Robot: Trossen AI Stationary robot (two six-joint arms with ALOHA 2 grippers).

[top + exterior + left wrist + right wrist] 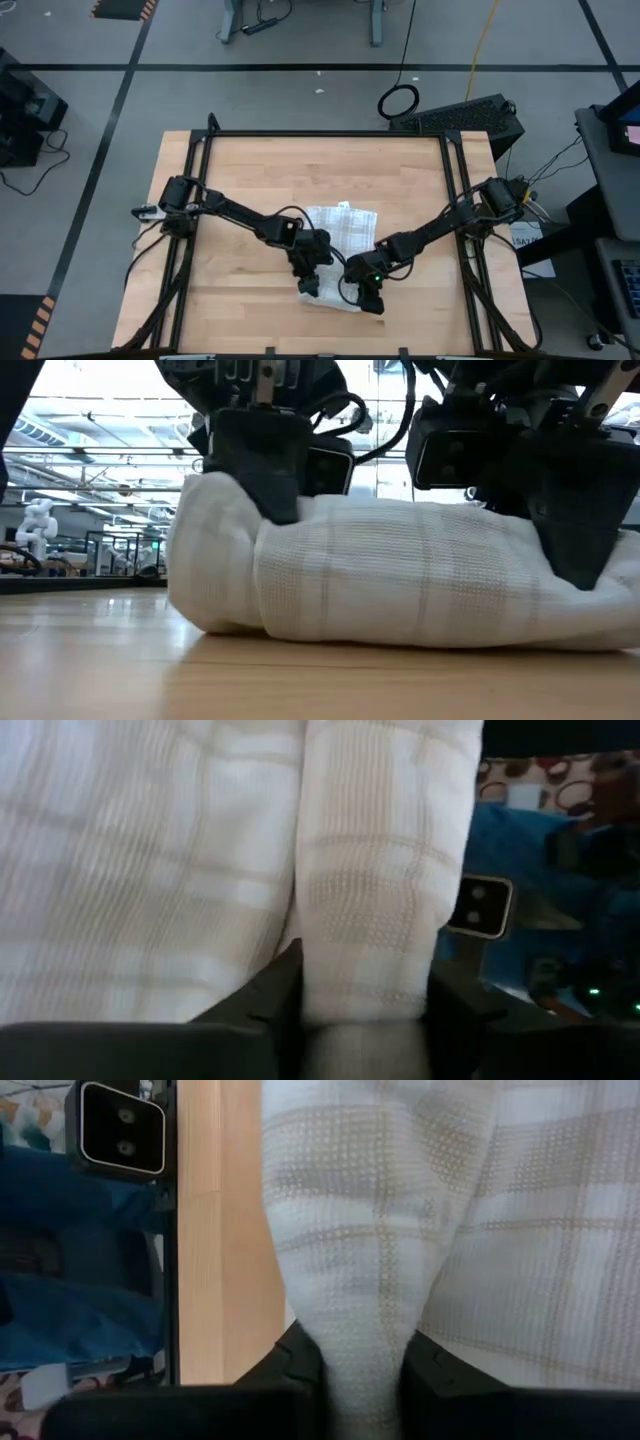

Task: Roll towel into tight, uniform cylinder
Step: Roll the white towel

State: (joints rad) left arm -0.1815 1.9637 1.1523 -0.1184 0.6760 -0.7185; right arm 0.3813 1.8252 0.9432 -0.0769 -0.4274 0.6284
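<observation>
The white checked towel lies in the middle of the wooden table. Its far part is spread flat, with a small tag at the far edge. Its near part is rolled into a thick roll that rests on the tabletop. My left gripper is opening on the roll's left end and my right gripper is shut on its right end. In each wrist view the roll runs up between that arm's two dark fingers. My left gripper is letting go of the roll's left end between its two fingers, several layers thick. The fingers slant down from the table's far left and lie across the roll. The roll rests on the table. My right gripper pinches the roll's right end between its two fingers, several layers thick, and the cloth narrows where they close on it. The fingers slant down from the table's far right, across the roll, which rests on the table.
Black frame rails run along the table's left, right and far sides. The near edge lies just beyond the roll. Bare wood shows left and right of the towel. A black case stands on the floor beyond the far right corner.
</observation>
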